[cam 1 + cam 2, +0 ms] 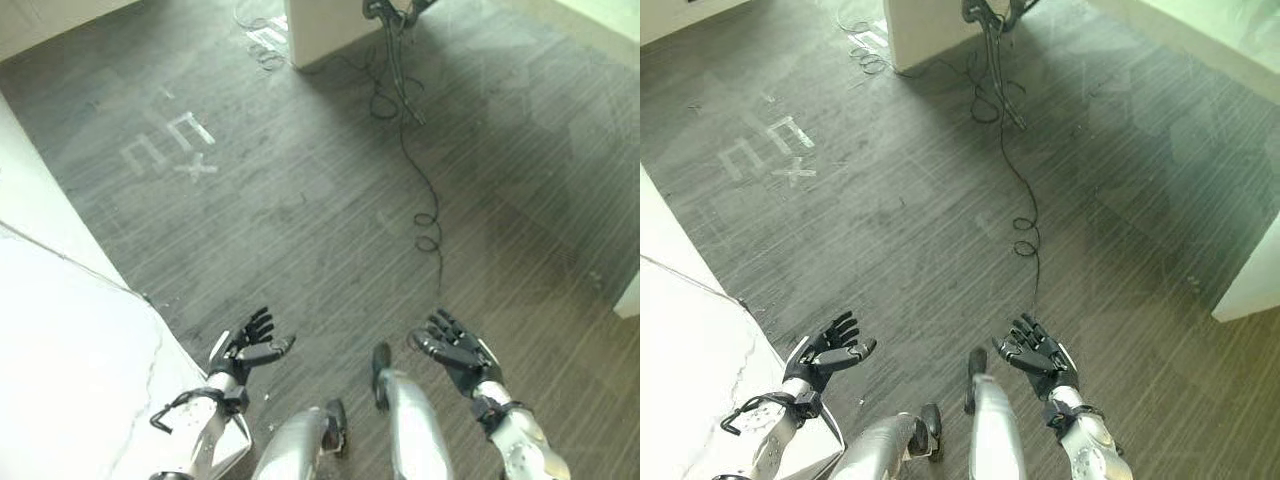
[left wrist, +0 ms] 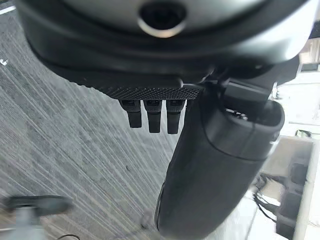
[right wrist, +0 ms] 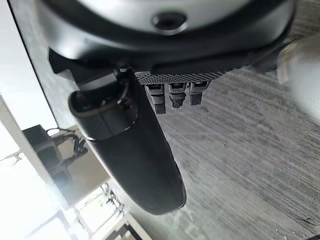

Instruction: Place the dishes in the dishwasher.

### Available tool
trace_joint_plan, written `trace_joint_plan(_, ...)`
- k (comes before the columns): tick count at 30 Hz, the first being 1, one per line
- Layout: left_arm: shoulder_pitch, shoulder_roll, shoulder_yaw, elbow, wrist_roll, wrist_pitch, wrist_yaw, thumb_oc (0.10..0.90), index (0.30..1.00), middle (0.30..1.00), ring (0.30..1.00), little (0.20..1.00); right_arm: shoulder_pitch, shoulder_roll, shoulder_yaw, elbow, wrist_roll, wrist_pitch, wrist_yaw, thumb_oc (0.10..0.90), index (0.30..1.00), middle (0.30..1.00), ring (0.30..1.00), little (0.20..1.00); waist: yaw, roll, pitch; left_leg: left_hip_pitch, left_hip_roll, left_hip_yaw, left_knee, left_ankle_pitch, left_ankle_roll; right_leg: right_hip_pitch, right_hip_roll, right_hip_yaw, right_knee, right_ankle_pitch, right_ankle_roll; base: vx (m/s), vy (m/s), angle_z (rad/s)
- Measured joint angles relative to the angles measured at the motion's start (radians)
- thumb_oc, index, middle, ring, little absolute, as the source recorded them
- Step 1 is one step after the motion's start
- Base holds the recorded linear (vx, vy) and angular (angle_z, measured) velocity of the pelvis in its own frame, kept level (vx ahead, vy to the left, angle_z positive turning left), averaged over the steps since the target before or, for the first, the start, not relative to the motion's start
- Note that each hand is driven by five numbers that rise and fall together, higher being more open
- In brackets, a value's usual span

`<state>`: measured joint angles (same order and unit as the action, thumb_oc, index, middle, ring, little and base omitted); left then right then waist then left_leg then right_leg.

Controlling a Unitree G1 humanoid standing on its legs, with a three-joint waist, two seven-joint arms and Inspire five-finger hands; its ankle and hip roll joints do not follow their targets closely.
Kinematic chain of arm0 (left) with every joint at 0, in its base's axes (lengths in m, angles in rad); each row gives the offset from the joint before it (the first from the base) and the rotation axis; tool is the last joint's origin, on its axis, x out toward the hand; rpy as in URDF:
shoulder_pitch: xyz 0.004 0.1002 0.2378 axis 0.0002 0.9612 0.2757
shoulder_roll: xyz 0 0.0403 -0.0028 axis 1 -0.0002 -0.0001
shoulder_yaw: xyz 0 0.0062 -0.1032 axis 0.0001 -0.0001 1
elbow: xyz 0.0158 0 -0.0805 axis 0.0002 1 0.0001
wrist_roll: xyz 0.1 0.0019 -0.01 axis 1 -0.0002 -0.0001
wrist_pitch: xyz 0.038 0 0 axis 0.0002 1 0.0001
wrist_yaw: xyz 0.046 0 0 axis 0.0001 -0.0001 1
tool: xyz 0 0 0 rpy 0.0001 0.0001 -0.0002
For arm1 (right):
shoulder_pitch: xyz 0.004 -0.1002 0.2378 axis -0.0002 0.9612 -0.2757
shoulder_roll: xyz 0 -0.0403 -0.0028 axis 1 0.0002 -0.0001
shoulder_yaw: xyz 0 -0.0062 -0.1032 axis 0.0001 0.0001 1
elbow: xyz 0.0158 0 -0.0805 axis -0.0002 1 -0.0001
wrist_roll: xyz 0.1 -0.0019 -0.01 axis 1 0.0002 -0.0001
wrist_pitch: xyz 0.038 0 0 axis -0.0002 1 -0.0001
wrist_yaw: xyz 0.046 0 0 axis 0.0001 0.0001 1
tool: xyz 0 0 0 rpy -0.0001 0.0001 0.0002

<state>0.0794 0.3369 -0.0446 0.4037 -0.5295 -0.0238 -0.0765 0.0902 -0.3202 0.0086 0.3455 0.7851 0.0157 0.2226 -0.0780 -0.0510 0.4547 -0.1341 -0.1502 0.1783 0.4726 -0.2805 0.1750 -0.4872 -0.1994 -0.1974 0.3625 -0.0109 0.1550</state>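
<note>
My left hand (image 1: 250, 345) hovers low at the lower left over the grey carpet, fingers spread and relaxed, holding nothing. My right hand (image 1: 455, 350) is at the lower right, palm facing inward, fingers straight and empty. In the left wrist view the left hand's fingers (image 2: 152, 115) and thumb (image 2: 210, 170) stand out over bare carpet. The right wrist view shows the right hand's fingers (image 3: 172, 97) and thumb (image 3: 135, 155) with nothing between them. I see no dishes and no dishwasher.
A white counter (image 1: 60, 330) runs along the left side. A white pillar base (image 1: 325, 25) stands at the top centre, with loose cables (image 1: 405, 110) trailing across the carpet. White tape marks (image 1: 170, 145) lie on the floor. A white block (image 1: 630, 295) sits at the right edge.
</note>
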Motion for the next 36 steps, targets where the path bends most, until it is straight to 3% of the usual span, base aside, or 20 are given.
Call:
trace_joint_plan(4, 0.074, -0.013, -0.004, -0.005, -0.012, -0.016, 0.001, 0.8, 0.9, 0.9, 0.9, 0.9, 0.033, -0.012, 0.021, -0.069, -0.039, 0.014, 0.038, 0.8, 0.9, 0.9, 0.9, 0.9, -0.003, 0.035, -0.039, 0.142, -0.007, -0.072, -0.114, -0.025, -0.039, 0.101, 0.077, 0.01, 0.112, -0.018, -0.13, 0.54, -0.207, 0.15)
trace_joint_plan(6, 0.097, -0.008, -0.012, -0.022, -0.019, -0.033, 0.001, 0.8, 0.9, 0.9, 0.9, 0.9, -0.018, -0.035, 0.075, -0.057, -0.04, 0.022, 0.038, 0.8, 0.9, 0.9, 0.9, 0.9, 0.01, 0.052, -0.073, 0.225, 0.004, -0.098, -0.163, 0.048, -0.178, 0.206, 0.153, -0.037, 0.004, -0.049, -0.215, 0.45, -0.251, 0.23)
trace_joint_plan(7, 0.103, -0.021, -0.012, -0.033, -0.02, -0.043, 0.001, 0.8, 0.9, 0.9, 0.9, 0.9, -0.029, -0.046, 0.074, -0.057, -0.041, 0.021, 0.044, 0.8, 0.9, 0.9, 0.9, 0.9, 0.028, 0.045, -0.082, 0.172, -0.015, -0.11, 0.03, 0.082, -0.224, 0.277, 0.151, -0.002, -0.029, -0.046, -0.291, 0.35, -0.234, 0.3)
trace_joint_plan(9, 0.113, -0.04, -0.009, -0.099, -0.028, -0.056, -0.006, 0.8, 0.9, 0.9, 0.9, 0.9, -0.033, -0.057, 0.055, -0.063, -0.052, 0.015, 0.042, 0.8, 0.9, 0.9, 0.9, 0.9, 0.064, 0.049, -0.109, -0.097, 0.018, -0.09, 0.535, 0.291, -0.245, 0.306, 0.165, 0.036, -0.023, -0.084, -0.32, 0.3, -0.146, 0.02)
trace_joint_plan(11, 0.107, -0.035, -0.009, -0.125, -0.049, -0.069, -0.021, 0.8, 0.9, 0.9, 0.9, 0.9, -0.065, -0.055, 0.04, -0.063, -0.058, 0.003, 0.035, 0.8, 0.9, 0.9, 0.9, 0.9, 0.123, 0.046, -0.111, -0.314, 0.048, -0.066, 0.745, 0.271, -0.208, 0.331, 0.173, 0.057, -0.002, -0.107, -0.332, 0.3, -0.003, -0.28)
trace_joint_plan(13, 0.097, -0.034, -0.005, -0.119, -0.054, -0.07, -0.02, 0.8, 0.9, 0.9, 0.9, 0.9, -0.101, -0.047, 0.051, -0.03, -0.071, 0.006, 0.031, 0.8, 0.9, 0.9, 0.9, 0.9, 0.154, 0.022, -0.089, -0.39, 0.026, -0.088, 0.454, 0.25, -0.167, 0.398, 0.178, 0.093, -0.016, -0.115, -0.271, 0.29, 0.087, -0.52)
trace_joint_plan(16, 0.177, -0.036, 0.004, -0.099, -0.053, -0.069, -0.022, 0.8, 0.9, 0.9, 0.9, 0.9, -0.128, -0.042, 0.113, -0.039, -0.077, 0.005, 0.033, 0.8, 0.9, 0.9, 0.9, 0.9, 0.164, 0.04, -0.098, -0.258, 0.056, -0.089, -0.172, 0.27, -0.149, 0.56, 0.229, 0.102, -0.079, -0.173, -0.217, 0.5, 0.231, -0.91)
trace_joint_plan(18, 0.181, -0.043, 0.002, -0.101, -0.053, -0.067, -0.022, 0.8, 0.9, 0.9, 0.9, 0.9, -0.132, -0.051, 0.141, -0.032, -0.076, -0.003, 0.015, 0.8, 0.9, 0.9, 0.9, 0.9, 0.165, 0.064, -0.098, -0.284, 0.095, -0.119, -0.363, 0.261, -0.173, 0.623, 0.279, 0.127, -0.151, -0.185, -0.214, 0.58, 0.233, -0.43)
trace_joint_plan(19, 0.165, -0.048, 0.003, -0.097, -0.052, -0.066, -0.021, 0.8, 0.9, 0.9, 0.9, 0.9, -0.144, -0.057, 0.152, 0.001, -0.076, -0.003, -0.007, 0.8, 0.9, 0.9, 0.9, 0.9, 0.196, 0.081, -0.089, -0.356, 0.133, -0.168, -0.308, 0.262, -0.19, 0.673, 0.312, 0.15, -0.193, -0.19, -0.211, 0.57, 0.318, -0.46)
trace_joint_plan(22, 0.205, -0.048, 0.007, -0.058, -0.046, -0.054, -0.024, 0.8, 0.9, 0.9, 0.9, 0.9, -0.053, -0.045, 0.186, 0.04, -0.076, -0.002, -0.019, 0.8, 0.9, 0.9, 0.9, 0.9, 0.23, 0.085, -0.105, -0.307, 0.166, -0.04, -0.156, 0.217, -0.147, 0.874, 0.277, 0.106, -0.172, -0.241, -0.194, 0.41, 0.308, -0.44)
trace_joint_plan(23, 0.241, -0.043, 0.01, -0.066, -0.046, -0.057, -0.028, 0.8, 0.9, 0.9, 0.9, 0.9, -0.024, -0.052, 0.191, 0.017, -0.076, -0.007, -0.019, 0.8, 0.9, 0.9, 0.9, 0.9, 0.232, 0.1, -0.139, -0.241, 0.156, -0.069, -0.22, 0.219, -0.117, 0.872, 0.262, 0.104, -0.11, -0.268, -0.162, 0.58, 0.402, -0.51)
trace_joint_plan(24, 0.207, -0.03, 0.037, -0.048, -0.043, -0.056, -0.036, 0.8, 0.9, 0.9, 0.9, 0.9, -0.026, -0.039, 0.182, 0.013, -0.075, -0.015, -0.027, 0.8, 0.9, 0.9, 0.9, 0.9, 0.226, 0.036, -0.144, -0.241, 0.07, -0.042, -0.155, 0.265, -0.094, 0.892, 0.173, 0.114, -0.056, -0.296, -0.132, 0.5, 0.337, -0.29)
trace_joint_plan(25, 0.172, -0.04, 0.052, -0.033, -0.034, -0.056, -0.044, 0.8, 0.9, 0.9, 0.9, 0.9, -0.026, -0.037, 0.164, 0.013, -0.075, -0.02, -0.033, 0.8, 0.9, 0.9, 0.9, 0.9, 0.228, 0.033, -0.147, -0.231, 0.043, -0.029, -0.115, 0.298, -0.041, 0.917, 0.145, 0.105, -0.036, -0.27, -0.129, 0.52, 0.455, 0.14)
trace_joint_plan(27, 0.035, -0.036, 0.053, -0.027, 0.006, -0.058, -0.051, 0.8, 0.9, 0.9, 0.9, 0.9, -0.046, 0.024, 0.115, 0.006, -0.075, -0.053, -0.058, 0.8, 0.9, 0.9, 0.9, 0.9, 0.215, 0.042, -0.151, -0.168, -0.03, -0.052, -0.075, 0.226, 0.063, 0.77, 0.095, 0.092, 0.333, -0.121, -0.013, 0.43, 0.481, 0.49)
trace_joint_plan(29, -0.012, -0.034, 0.044, -0.024, 0.033, -0.06, -0.049, 0.8, 0.9, 0.9, 0.9, 0.9, -0.062, 0.042, 0.131, 0.002, -0.075, -0.07, -0.067, 0.8, 0.9, 0.9, 0.9, 0.9, 0.205, 0.063, -0.151, -0.104, -0.049, -0.064, -0.091, 0.202, 0.06, 0.621, 0.085, 0.081, 0.596, -0.103, -0.021, 0.25, 0.176, 0.32)
trace_joint_plan(31, -0.047, -0.038, 0.016, 0.001, 0.044, -0.065, -0.045, 0.8, 0.9, 0.9, 0.9, 0.9, -0.091, 0.031, 0.148, 0.01, -0.074, -0.077, -0.073, 0.8, 0.9, 0.9, 0.9, 0.9, 0.2, 0.094, -0.127, -0.058, -0.053, -0.093, -0.105, 0.197, -0.193, 0.48, 0.117, 0.065, 0.641, -0.162, -0.1, 0.24, 0.022, 0.24)
trace_joint_plan(32, -0.067, 0.003, 0.001, -0.002, 0.042, -0.084, -0.046, 0.8, 0.9, 0.9, 0.9, 0.9, -0.109, 0.045, 0.166, 0.017, -0.076, -0.078, -0.073, 0.8, 0.9, 0.9, 0.9, 0.9, 0.184, 0.015, -0.1, -0.16, -0.105, -0.148, 0.067, 0.231, -0.312, 0.388, 0.035, 0.081, 0.642, -0.208, -0.09, 0.18, -0.031, 0.1)
trace_joint_plan(33, -0.054, 0.041, 0.002, -0.019, 0.042, -0.083, -0.048, 0.8, 0.9, 0.9, 0.9, 0.9, -0.123, 0.053, 0.175, 0.007, -0.076, -0.078, -0.058, 0.8, 0.9, 0.9, 0.9, 0.9, 0.172, 0.044, -0.095, -0.214, -0.006, -0.187, 0.196, 0.102, -0.098, 0.328, 0.032, 0.097, 0.579, -0.244, -0.057, 0.18, -0.073, -0.05)
trace_joint_plan(34, -0.046, 0.062, 0.001, -0.009, 0.044, -0.072, -0.047, 0.8, 0.9, 0.9, 0.9, 0.9, -0.115, 0.057, 0.173, -0.025, -0.075, -0.084, -0.046, 0.8, 0.9, 0.9, 0.9, 0.9, 0.156, 0.096, -0.076, -0.188, 0.113, -0.22, 0.168, 0.064, -0.104, 0.303, 0.063, 0.087, 0.502, -0.277, -0.013, 0.19, -0.102, 0.06)
trace_joint_plan(36, -0.031, 0.074, 0.034, -0.019, 0.042, -0.049, -0.042, 0.8, 0.9, 0.9, 0.9, 0.9, -0.06, 0.048, 0.171, -0.014, -0.075, -0.066, -0.051, 0.8, 0.9, 0.9, 0.9, 0.9, 0.138, 0.057, -0.068, -0.095, 0.07, -0.227, 0.023, 0.08, -0.086, 0.213, 0.078, 0.081, 0.221, -0.249, -0.047, 0.33, -0.157, 0.24)
